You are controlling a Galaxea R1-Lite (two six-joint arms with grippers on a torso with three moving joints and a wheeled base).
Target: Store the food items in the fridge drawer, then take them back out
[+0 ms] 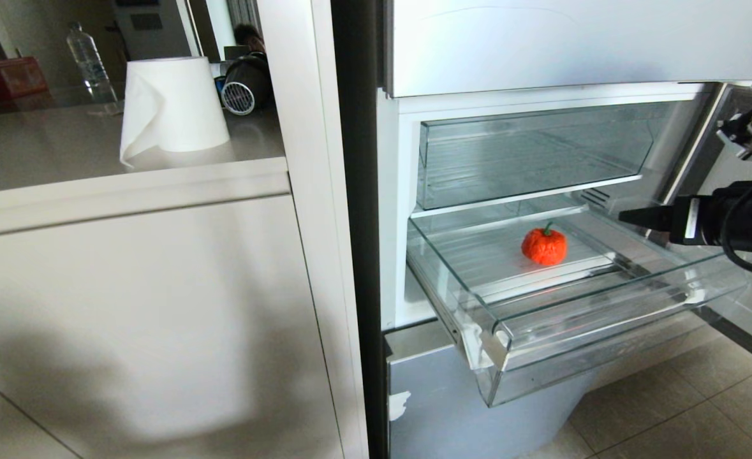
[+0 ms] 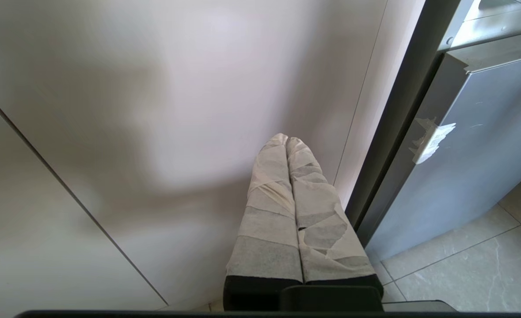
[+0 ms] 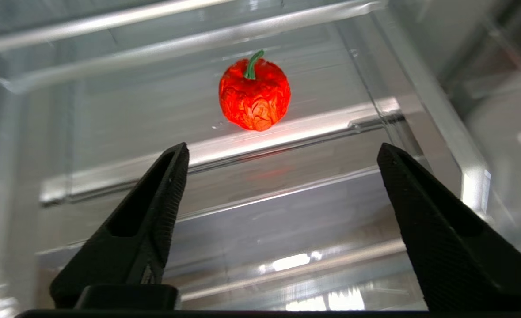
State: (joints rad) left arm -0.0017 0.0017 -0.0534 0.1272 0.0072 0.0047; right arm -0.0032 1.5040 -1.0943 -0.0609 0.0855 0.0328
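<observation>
A single small bright red, wrinkled, rounded food item with a green stem [image 1: 544, 246] is being seen on the floor of the clear plastic pull-out fridge drawer [image 1: 605, 322], which is being held pulled out of the fridge; white tape scraps are showing on the grey front below the drawer. No second red food item is being shown in any view. The right pincer [image 3: 282, 152] is being held released, its black fingers [image 3: 154, 207] spread wide and empty, just beside the drawer's right side and pointed toward the item, apart from it. The left pincer [image 2: 287, 141] is being kept clenched on nothing, its tape-wrapped fingers together, parked low before the white cabinet panel [image 2: 154, 110].

The item is being judged light and somewhat soft, its crinkled skin likely giving good friction; hold is best being taken across its round middle, below the stem. Its stem is pointing upward, tilted slightly, so its axis is being read as near upright; no long axis is being shown, the body being nearly as wide as tall.
</observation>
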